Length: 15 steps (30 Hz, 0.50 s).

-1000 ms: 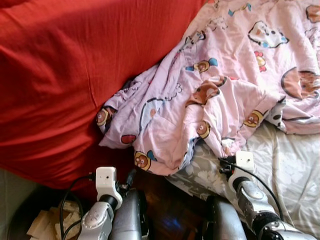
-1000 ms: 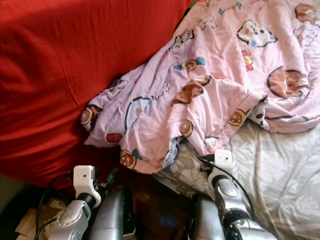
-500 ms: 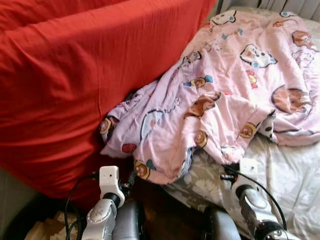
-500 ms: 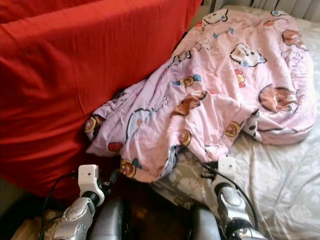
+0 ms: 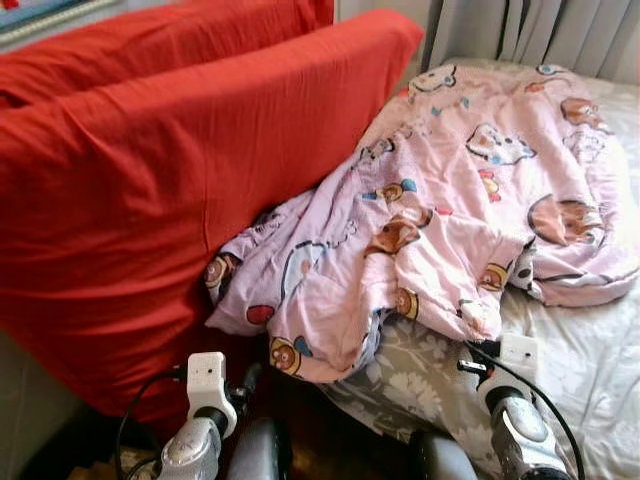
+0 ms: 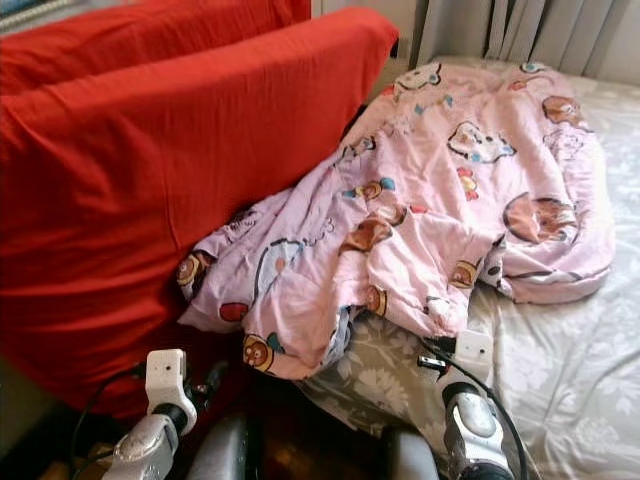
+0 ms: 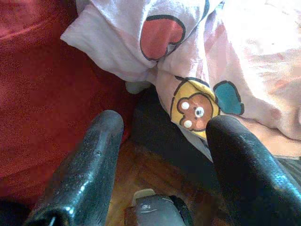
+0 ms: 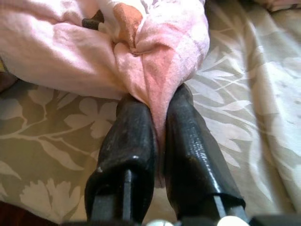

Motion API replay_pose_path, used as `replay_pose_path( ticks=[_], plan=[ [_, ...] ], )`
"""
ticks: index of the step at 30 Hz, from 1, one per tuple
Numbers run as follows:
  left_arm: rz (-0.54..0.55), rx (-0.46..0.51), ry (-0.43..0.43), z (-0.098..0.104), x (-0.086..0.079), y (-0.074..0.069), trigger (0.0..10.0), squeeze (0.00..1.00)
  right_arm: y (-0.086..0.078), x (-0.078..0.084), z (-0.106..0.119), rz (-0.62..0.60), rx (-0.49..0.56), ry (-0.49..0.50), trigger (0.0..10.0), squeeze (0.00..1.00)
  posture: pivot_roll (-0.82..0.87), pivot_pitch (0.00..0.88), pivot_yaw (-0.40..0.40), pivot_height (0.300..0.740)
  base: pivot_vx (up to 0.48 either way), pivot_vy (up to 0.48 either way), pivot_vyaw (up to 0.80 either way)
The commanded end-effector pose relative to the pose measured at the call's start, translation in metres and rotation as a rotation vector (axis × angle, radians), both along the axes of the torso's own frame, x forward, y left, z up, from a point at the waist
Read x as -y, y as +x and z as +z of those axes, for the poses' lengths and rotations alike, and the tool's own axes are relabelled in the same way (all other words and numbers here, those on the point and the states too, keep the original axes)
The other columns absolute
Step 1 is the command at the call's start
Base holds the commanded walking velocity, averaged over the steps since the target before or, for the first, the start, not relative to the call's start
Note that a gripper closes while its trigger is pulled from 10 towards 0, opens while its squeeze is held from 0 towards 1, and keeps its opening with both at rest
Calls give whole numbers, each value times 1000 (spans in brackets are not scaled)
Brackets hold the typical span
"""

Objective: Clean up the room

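Our right gripper (image 8: 157, 127) pinches the quilt (image 5: 450, 210) hem; the quilt sprawls ahead, up the bed (image 5: 590, 350). Our left gripper (image 7: 162, 136) gapes wide, empty, beside the quilt's near corner.

Right gripper (image 8: 157, 110) low and forward, two black fingers (image 8: 133, 136) pressed nearly together with a fold of cloth pinched between them. Right arm (image 5: 520, 440) silver, raised from below. Left gripper (image 7: 162, 136) spread wide, fingers well apart, holding nothing. Left arm (image 5: 195, 440) low at the left.
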State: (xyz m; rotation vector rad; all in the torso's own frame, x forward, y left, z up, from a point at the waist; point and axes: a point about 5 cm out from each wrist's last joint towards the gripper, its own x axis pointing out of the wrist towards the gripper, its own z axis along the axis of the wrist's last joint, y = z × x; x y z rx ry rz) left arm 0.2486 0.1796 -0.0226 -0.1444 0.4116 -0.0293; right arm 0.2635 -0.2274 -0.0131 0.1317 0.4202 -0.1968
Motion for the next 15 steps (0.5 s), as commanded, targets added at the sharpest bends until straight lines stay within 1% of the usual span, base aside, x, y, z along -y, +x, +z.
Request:
replay_pose_path(
  ticks=[1,5,6,7,10,12,14,15],
  plan=[
    [23,-31,16,-6,-8,-6,10000,0,0,1,2,-11,22,-2,10000,0,19,0,53,669,0,0,0],
    [23,-70,26,-12,-10,-13,10000,0,-1,3,3,-9,25,-17,10000,0,12,0,57,689,0,0,0],
    [27,-87,23,-15,-11,-16,10000,0,-1,5,3,-15,38,-5,10000,0,6,0,61,699,0,0,0],
    [27,-87,23,-15,-11,-16,10000,0,-1,5,3,-15,38,-5,10000,0,6,0,61,699,0,0,0],
    [27,-119,30,-20,-12,-21,10000,0,-2,4,5,28,60,-29,10000,0,-1,0,61,719,0,0,0],
    [30,-140,32,-23,-13,-24,10000,0,-2,2,6,48,68,-33,10000,0,-7,0,60,729,0,0,0],
    [28,-177,34,-28,-13,-28,10000,0,-3,-7,5,115,81,-59,10000,0,-13,0,56,740,0,0,0],
    [31,-186,34,-29,-14,-30,10000,0,-3,-8,5,118,84,-62,10000,0,-14,0,56,740,0,0,0]
  ],
)
